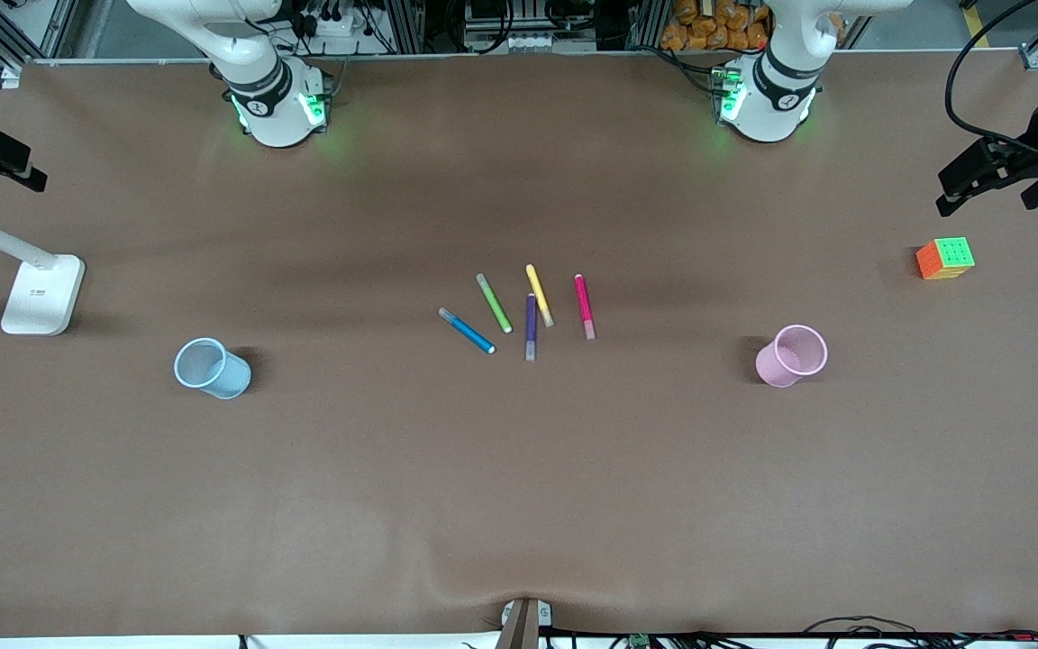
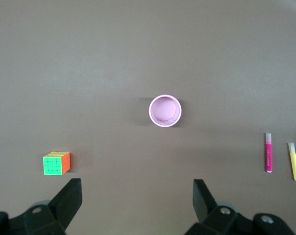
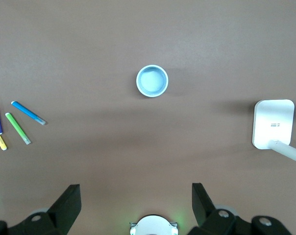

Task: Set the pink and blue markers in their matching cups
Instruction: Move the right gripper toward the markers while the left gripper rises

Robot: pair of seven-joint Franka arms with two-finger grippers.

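The pink marker (image 1: 584, 306) and blue marker (image 1: 466, 331) lie mid-table among green (image 1: 494, 303), yellow (image 1: 539, 295) and purple (image 1: 531, 326) pens. The blue cup (image 1: 211, 368) stands toward the right arm's end, the pink cup (image 1: 792, 355) toward the left arm's end. Both arms wait high over the table (image 1: 519, 505), left hand (image 2: 137, 196) and right hand (image 3: 136, 198) with fingers apart.

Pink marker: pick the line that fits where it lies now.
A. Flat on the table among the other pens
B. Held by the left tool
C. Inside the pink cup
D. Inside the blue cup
A. The pink marker lies flat on the table beside the yellow pen and purple pen, apart from the pink cup toward the left arm's end, which holds nothing.
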